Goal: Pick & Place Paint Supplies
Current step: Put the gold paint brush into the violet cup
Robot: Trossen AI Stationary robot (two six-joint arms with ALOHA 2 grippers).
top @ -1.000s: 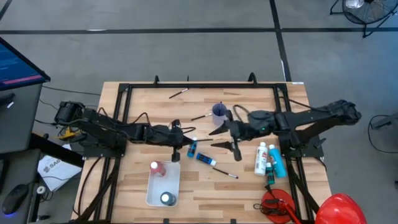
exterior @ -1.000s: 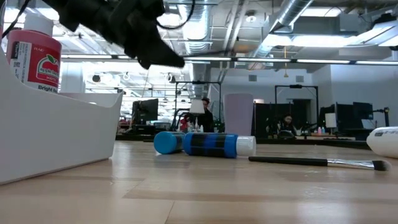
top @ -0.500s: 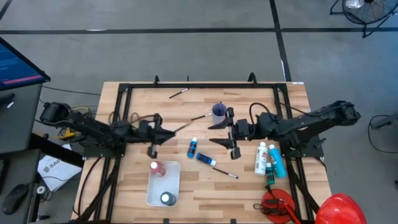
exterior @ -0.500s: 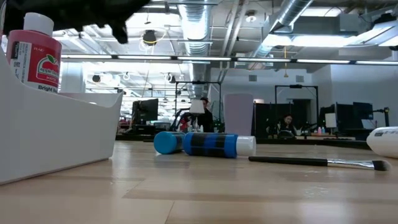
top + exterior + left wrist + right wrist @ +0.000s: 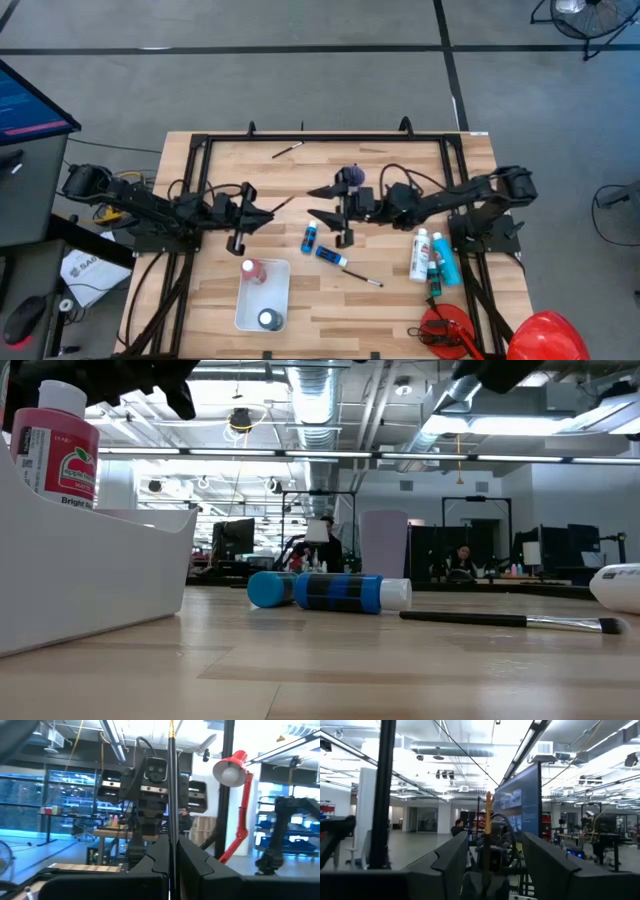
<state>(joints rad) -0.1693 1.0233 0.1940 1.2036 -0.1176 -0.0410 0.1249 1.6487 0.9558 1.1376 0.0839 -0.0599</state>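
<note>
A pale wooden table with a black metal frame fills the overhead view, and two dark arms reach toward each other across its middle. Near the front edge sits a white plastic bin, rounded at the corners, holding an upright red paint bottle with a white cap and a second bottle with a dark top. Toward the right edge three bottles — one white bottle, one teal, one light blue bottle — lie side by side. At centre lie a small blue bottle and a dark blue bottle with a white cap, end to end in the low view. A thin dark brush lies just in front of them, another brush near the back edge. The left gripper, left of centre, has its fingers clamped together on a slim dark-handled held brush that points toward the other arm. The right gripper hovers over the centre beside a purple cup, its fingers set apart with nothing visibly between them. Since a second ago the left arm has drawn back from the centre with its brush, while the right gripper has slid leftward past the cup. A red rounded lamp shade shows at the front right corner.
</note>
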